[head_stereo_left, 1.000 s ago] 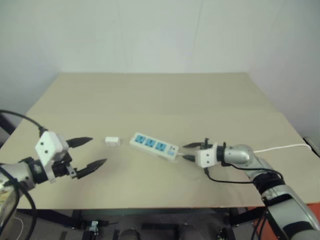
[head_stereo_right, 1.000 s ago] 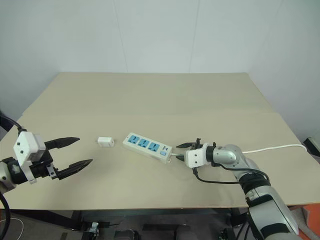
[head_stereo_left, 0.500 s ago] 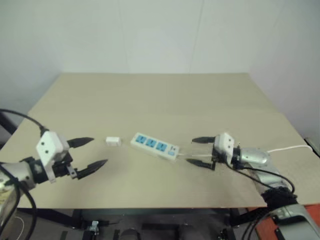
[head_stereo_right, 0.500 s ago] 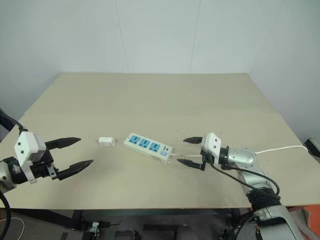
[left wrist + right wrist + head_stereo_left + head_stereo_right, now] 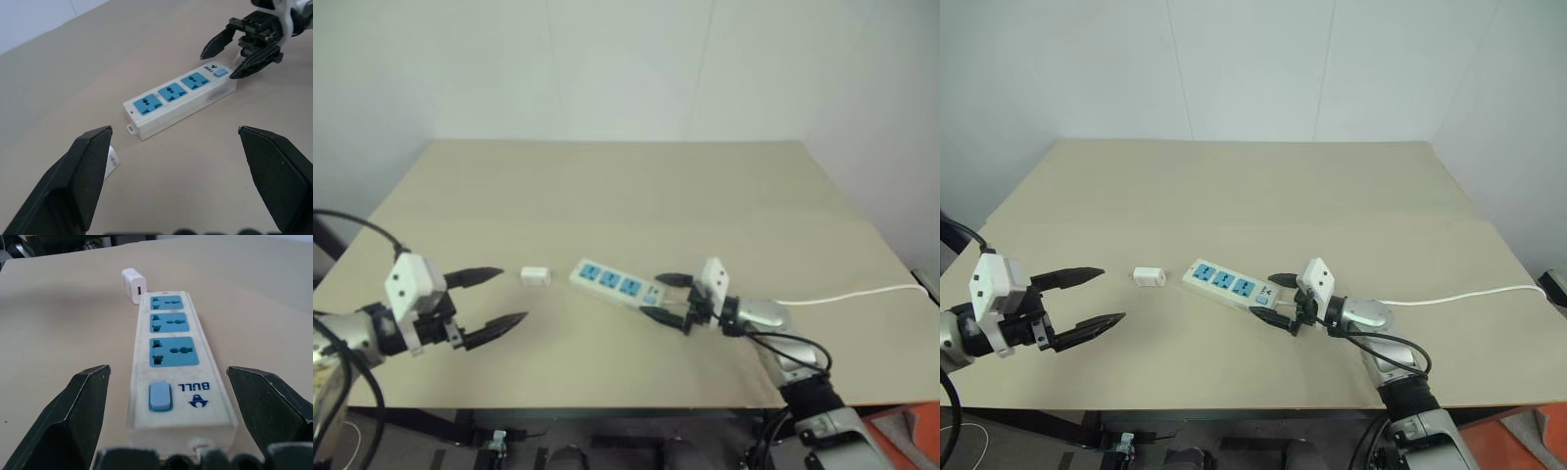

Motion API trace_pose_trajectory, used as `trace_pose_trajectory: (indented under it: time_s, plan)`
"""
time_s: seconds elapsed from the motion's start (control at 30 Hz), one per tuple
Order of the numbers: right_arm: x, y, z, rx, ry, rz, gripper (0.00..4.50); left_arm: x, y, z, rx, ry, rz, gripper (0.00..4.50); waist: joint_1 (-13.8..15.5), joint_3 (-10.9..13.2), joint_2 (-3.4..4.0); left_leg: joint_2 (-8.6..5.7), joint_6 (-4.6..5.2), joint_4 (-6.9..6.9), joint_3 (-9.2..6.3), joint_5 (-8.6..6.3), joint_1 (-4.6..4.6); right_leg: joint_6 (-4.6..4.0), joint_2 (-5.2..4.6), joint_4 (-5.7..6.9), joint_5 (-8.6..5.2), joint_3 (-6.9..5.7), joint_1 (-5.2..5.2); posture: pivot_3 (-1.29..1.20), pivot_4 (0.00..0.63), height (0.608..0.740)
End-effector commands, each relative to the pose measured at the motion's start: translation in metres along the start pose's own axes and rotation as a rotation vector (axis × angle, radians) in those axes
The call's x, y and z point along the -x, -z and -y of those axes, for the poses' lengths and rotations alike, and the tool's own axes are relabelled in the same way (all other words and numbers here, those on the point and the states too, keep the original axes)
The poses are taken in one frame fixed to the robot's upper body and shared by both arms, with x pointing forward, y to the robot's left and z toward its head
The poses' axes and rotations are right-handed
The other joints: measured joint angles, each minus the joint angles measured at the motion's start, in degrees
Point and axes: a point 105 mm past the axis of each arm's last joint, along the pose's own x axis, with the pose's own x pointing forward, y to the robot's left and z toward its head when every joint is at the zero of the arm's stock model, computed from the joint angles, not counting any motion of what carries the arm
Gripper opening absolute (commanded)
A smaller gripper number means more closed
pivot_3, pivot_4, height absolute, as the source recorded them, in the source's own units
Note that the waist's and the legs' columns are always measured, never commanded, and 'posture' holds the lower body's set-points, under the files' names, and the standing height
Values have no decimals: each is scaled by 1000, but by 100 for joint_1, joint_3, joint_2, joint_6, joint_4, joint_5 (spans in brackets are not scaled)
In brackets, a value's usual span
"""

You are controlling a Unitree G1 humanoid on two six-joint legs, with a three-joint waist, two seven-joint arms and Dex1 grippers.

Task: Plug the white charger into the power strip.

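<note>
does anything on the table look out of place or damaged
Nothing stands out. The power strip lies flat at a slant on the table, its sockets empty and casing intact. The white charger sits loose just off its far end, apart from it. Nothing looks spilled or broken.

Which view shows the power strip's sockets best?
The right wrist view: the power strip lies close, lengthwise, all three blue sockets and switch plain. The left wrist view shows it whole but farther; the eye views show it small.
</note>
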Motion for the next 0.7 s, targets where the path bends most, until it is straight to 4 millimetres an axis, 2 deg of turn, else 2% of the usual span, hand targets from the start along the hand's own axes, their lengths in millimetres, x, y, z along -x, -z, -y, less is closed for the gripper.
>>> trace_pose_trajectory:
  time_s: [0.03, 0.17, 0.4, 0.7]
  plan:
    - [-2, -5, 2, 44, -13, 13, 4481, 3, -11, 3, -27, 39, 31, 4500, 3, 0, 0, 0, 0, 0, 0, 0, -1, 0, 0, -1, 0, 0, 0, 0, 150, 740]
    - [-8, 5, 4, 41, -6, -4, 4481, 3, -11, 10, -12, 84, 47, 4500, 2, 0, 0, 0, 0, 0, 1, 0, -1, 0, 0, -1, 0, 0, 0, 0, 150, 740]
    - [-17, 8, 11, 49, -7, -8, 4481, 0, -14, 16, -10, 129, 56, 4500, -7, 0, 0, 0, 0, 0, 1, 0, 1, -2, 0, 0, 1, 0, 0, 0, 150, 740]
    - [-25, 23, 6, 20, -74, -47, 4481, -2, -15, 16, -9, 128, 60, 4500, -31, 0, -1, 2, 0, -1, 0, 0, 7, -4, 2, 2, 2, 1, 4, 0, 150, 740]
